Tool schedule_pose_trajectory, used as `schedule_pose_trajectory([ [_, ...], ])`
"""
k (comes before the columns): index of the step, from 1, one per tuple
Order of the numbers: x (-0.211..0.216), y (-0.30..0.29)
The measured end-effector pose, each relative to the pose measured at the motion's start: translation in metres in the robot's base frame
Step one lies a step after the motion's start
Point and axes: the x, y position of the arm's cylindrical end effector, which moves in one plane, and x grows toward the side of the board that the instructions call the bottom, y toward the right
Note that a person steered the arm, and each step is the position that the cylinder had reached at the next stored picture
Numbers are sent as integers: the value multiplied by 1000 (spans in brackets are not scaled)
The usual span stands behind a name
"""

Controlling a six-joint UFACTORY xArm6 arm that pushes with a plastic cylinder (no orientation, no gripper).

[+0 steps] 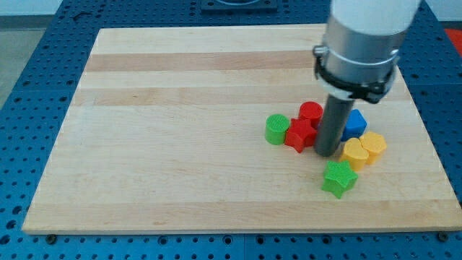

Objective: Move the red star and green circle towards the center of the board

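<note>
Red star [299,135]: just left of our tip [326,153], touching or nearly so; it looks a small, light, rigid plastic piece that should slide rather than tip.
Green circle [276,129]: just beyond the red star on the side away from our tip, close against it; likely as light and stiff, and round, so it may roll off a push that is not square.
Where to push: we judge the star's right face best, so star drives circle leftward.
Claw: we have none, only the rod, so there is no open or closed state to tell.
Neighbours of our tip: red block [311,111] above-left, blue block [354,122] right, yellow blocks [363,149] right and below, green star [338,178] below.
Surface [166,144]: pale smooth wood, looks low in friction, bare left of the circle.
Room: blue perforated bench [29,87] around the surface.
</note>
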Motion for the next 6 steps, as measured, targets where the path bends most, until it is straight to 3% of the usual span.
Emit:
schedule_pose_trajectory([
  [6, -17, -9],
])
